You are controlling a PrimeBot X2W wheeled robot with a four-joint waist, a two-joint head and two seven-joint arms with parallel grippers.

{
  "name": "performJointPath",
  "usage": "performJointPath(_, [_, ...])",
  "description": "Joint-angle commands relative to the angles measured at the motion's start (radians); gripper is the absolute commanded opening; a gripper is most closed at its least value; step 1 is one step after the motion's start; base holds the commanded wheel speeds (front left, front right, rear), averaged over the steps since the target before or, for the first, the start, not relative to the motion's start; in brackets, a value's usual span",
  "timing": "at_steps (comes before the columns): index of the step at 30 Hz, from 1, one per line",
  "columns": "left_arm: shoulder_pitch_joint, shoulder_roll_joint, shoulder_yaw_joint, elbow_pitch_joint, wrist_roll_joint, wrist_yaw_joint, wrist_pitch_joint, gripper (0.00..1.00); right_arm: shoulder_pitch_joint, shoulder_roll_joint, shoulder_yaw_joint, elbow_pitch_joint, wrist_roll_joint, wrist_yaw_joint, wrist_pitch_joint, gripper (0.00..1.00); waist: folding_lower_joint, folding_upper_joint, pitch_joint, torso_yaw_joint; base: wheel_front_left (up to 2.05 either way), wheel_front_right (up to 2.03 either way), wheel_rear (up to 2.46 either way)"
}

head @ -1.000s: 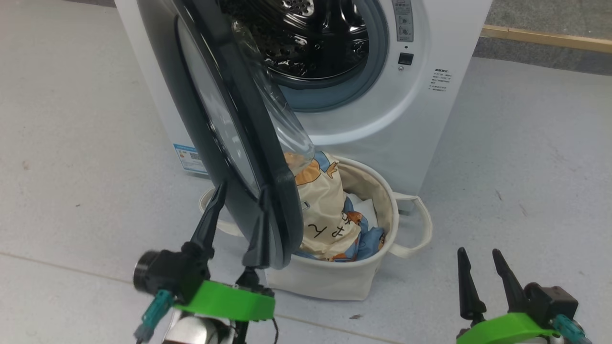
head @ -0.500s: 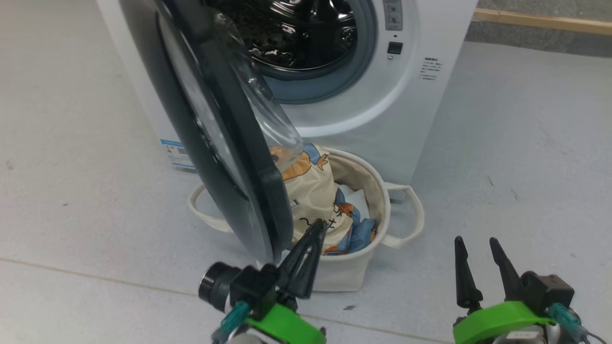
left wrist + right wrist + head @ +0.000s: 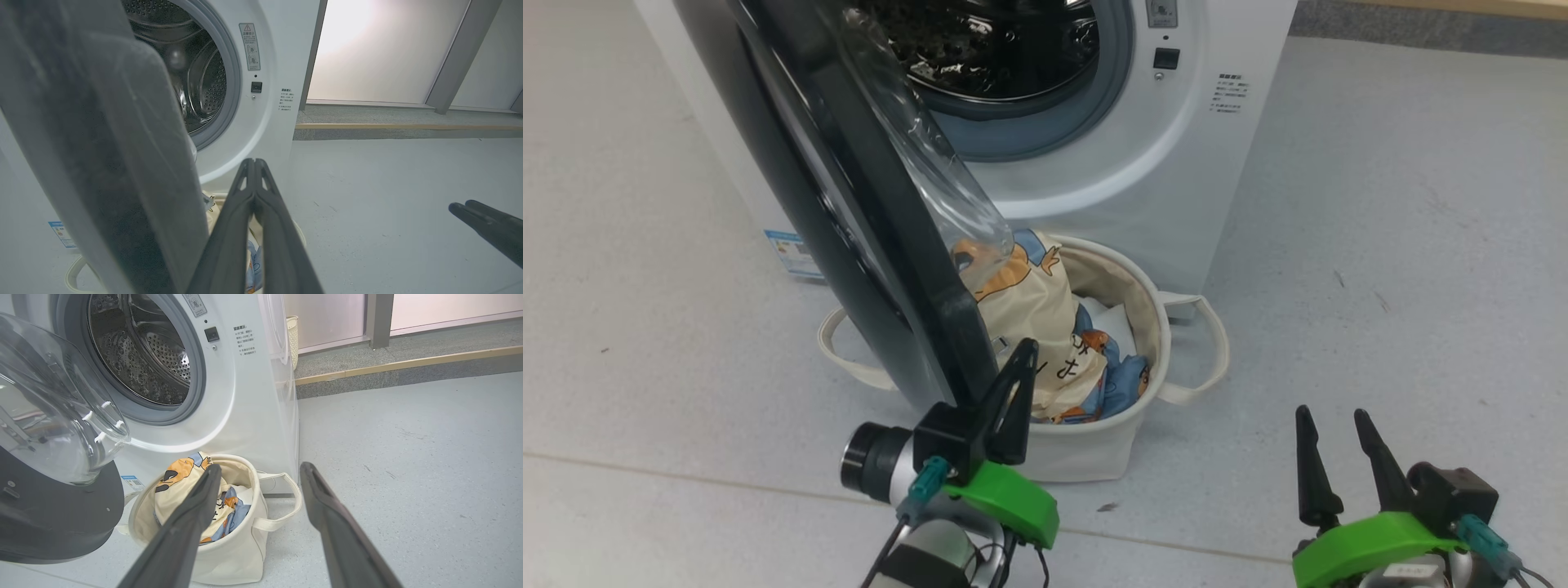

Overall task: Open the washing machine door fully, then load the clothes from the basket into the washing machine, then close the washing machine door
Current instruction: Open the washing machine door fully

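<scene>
The white washing machine (image 3: 1176,163) stands with its steel drum (image 3: 139,355) exposed. The washing machine door (image 3: 882,220), black-rimmed with a clear glass bowl (image 3: 61,428), hangs partly open over the basket (image 3: 1086,457). In the basket lie the clothes (image 3: 1029,318), a cream bear-print piece on top of blue ones. My left gripper (image 3: 1027,347) is shut with nothing in it, just right of the door's free edge, in front of the basket. In the left wrist view the door (image 3: 102,163) rises left of my left gripper (image 3: 254,161). My right gripper (image 3: 1331,416) stands open low on the right, apart from the basket (image 3: 233,555).
A blue label (image 3: 788,253) marks the machine's lower left. Bare grey floor (image 3: 1380,286) spreads to the right. A raised kerb with a wooden strip (image 3: 408,361) runs behind, and a small pale bin (image 3: 292,335) stands beside the machine.
My left gripper, open astride the door's lower edge, has come off it, moved right to the door's inner side and shut. The head camera has shifted. The right gripper stays open.
</scene>
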Motion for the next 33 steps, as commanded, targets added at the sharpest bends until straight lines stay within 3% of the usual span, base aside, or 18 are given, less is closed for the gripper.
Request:
performJointPath(1, [-0.049,0.003,0.042,-0.018,-0.006,0.016,-0.005,0.0,-0.044,0.005,0.022,-0.029,-0.003,0.0,-0.012,1.0,0.0,0.0,0.009,0.006,0.0,0.0,0.0])
performJointPath(6, [-0.05,0.003,0.076,-0.026,-0.001,0.034,-0.005,0.0,-0.047,0.006,0.02,-0.02,0.003,0.0,-0.012,1.0,0.0,0.0,0.017,0.023,0.0,0.0,0.0])
performJointPath(14, [-0.016,0.003,0.1,-0.029,0.016,0.027,-0.005,0.0,-0.049,0.006,0.017,0.001,-0.009,0.0,-0.012,1.0,0.0,0.0,0.031,0.087,0.0,0.0,0.0])
performJointPath(33, [0.075,0.003,0.154,-0.116,0.049,0.047,-0.005,0.0,-0.033,-0.006,-0.003,0.012,-0.024,0.0,-0.012,1.0,0.0,0.0,0.008,0.328,0.0,0.0,0.0])
